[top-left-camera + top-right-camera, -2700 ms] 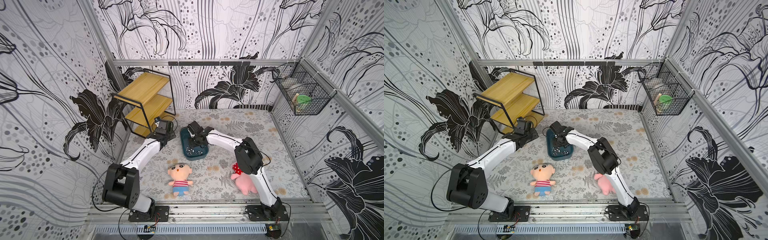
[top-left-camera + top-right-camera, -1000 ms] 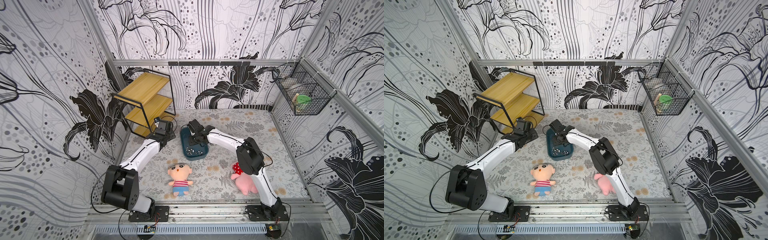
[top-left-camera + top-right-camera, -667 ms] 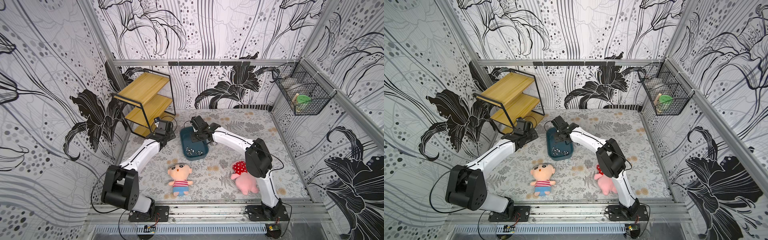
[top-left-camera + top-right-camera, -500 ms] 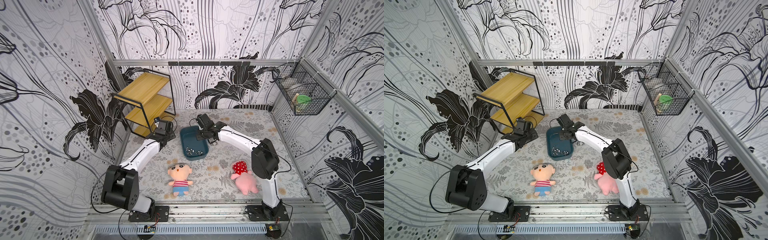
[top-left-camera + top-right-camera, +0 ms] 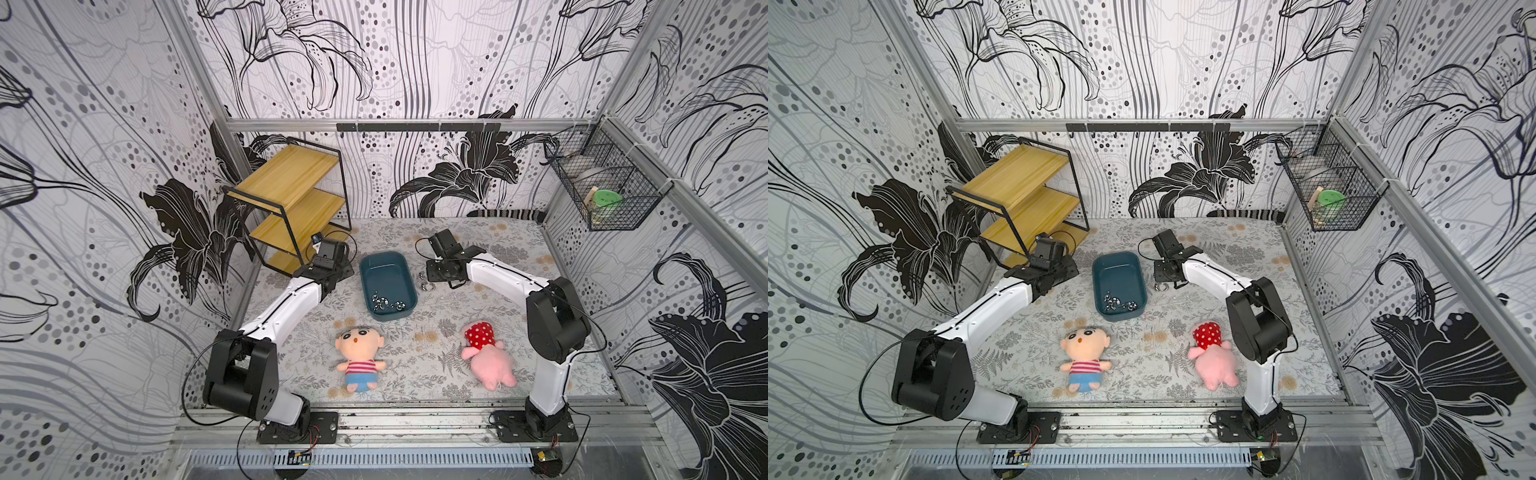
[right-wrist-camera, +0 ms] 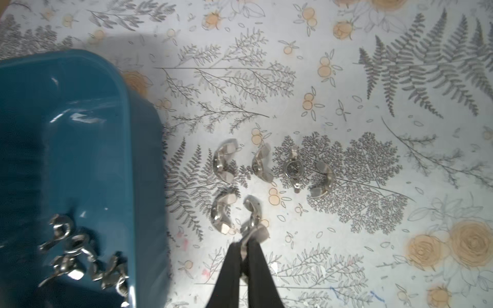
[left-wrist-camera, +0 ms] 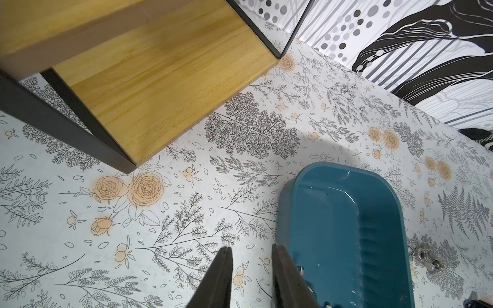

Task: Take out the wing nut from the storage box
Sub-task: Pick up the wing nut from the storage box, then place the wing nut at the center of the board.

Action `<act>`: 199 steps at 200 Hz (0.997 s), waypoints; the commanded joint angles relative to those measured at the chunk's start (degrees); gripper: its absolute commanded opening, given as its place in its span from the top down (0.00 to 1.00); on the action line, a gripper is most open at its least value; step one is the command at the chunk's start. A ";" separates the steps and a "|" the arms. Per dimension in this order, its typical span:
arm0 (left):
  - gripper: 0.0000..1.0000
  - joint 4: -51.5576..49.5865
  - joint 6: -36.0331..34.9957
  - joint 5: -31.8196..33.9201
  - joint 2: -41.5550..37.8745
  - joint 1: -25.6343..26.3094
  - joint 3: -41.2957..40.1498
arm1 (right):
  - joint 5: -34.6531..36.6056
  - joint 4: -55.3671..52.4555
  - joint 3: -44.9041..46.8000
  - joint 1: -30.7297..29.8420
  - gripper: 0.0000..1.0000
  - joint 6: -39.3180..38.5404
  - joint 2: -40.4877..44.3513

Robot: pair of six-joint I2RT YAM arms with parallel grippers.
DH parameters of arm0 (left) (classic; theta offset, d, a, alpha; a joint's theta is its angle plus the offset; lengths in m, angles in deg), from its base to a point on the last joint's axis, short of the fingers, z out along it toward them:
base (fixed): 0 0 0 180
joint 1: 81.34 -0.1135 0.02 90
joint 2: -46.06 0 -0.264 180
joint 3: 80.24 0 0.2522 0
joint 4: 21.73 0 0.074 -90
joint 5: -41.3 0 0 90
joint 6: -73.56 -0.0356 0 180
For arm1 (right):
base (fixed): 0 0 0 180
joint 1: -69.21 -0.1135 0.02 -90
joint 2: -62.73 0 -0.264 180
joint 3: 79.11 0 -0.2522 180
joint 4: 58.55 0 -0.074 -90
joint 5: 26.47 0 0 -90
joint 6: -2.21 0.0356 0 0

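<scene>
Six wing nuts (image 6: 262, 166) lie on the bench (image 6: 373, 80) beside the storage box (image 6: 144, 173). Your right end effector (image 6: 244, 246) is clamped on a seventh wing nut (image 6: 252, 213) there; your left end effector (image 7: 250, 249) has its jaws apart, empty.

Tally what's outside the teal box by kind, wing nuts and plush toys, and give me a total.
Loose wing nuts on the table: 6
Held wing nut in the right gripper: 1
Plush toys: 2
Total: 9
</scene>
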 commanded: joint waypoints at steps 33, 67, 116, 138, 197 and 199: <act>0.68 0.63 0.08 0.85 0.55 0.40 1.76 | 0.40 2.29 1.92 1.46 0.94 -0.84 -1.63; 0.68 0.72 0.15 0.89 0.61 0.45 1.57 | -0.30 2.55 1.38 1.87 0.94 -0.93 -4.13; 0.68 0.63 0.08 1.23 0.42 0.50 1.38 | -0.47 3.02 1.37 2.13 0.95 -0.66 -6.12; 0.68 0.71 0.11 1.23 0.33 0.43 1.11 | -0.39 3.12 1.64 2.35 0.95 -0.66 -6.54; 0.68 0.81 0.15 1.32 0.15 0.41 0.80 | -0.37 3.51 2.47 2.69 0.95 -0.51 -7.58; 0.68 0.81 0.16 1.32 0.15 0.50 0.75 | -0.38 3.54 2.50 2.73 0.95 -0.49 -7.61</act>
